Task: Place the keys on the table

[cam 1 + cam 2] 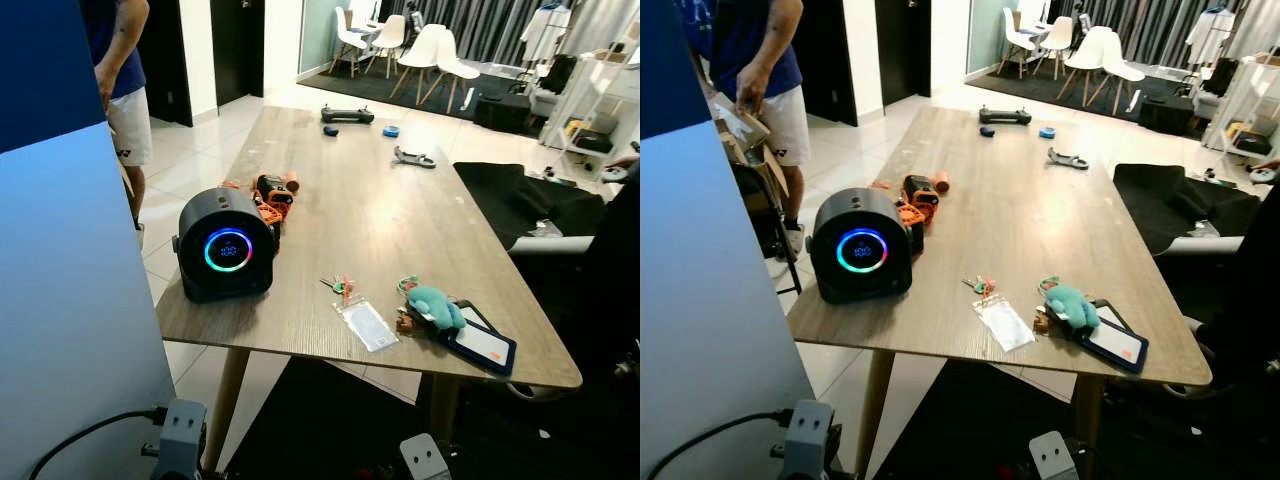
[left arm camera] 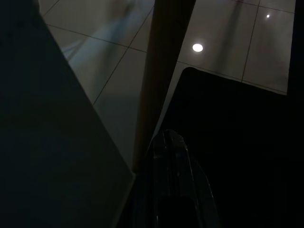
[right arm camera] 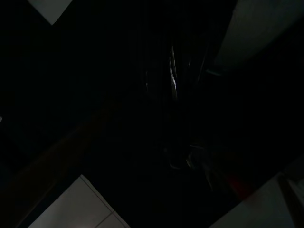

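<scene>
A small bunch of keys [image 1: 340, 288] with orange and green tags lies on the wooden table [image 1: 330, 210] near its front edge. Beside it are a clear card sleeve [image 1: 366, 324], a teal plush keychain [image 1: 434, 304] and a dark blue card holder [image 1: 484, 348]. Both arms hang low under the table's front edge. My left gripper [image 2: 172, 185] points down at the tiled floor beside a table leg [image 2: 159, 71]. My right gripper [image 3: 175, 80] sits in deep shade and shows little more than a few glints.
A black round speaker [image 1: 225, 245] with a glowing ring stands at the table's front left, with an orange and black tool [image 1: 272, 195] behind it. A controller [image 1: 347, 114] lies at the far end. A person [image 1: 120, 90] stands left. A blue-white panel [image 1: 60, 300] rises at my left; dark seating [image 1: 520, 200] lies right.
</scene>
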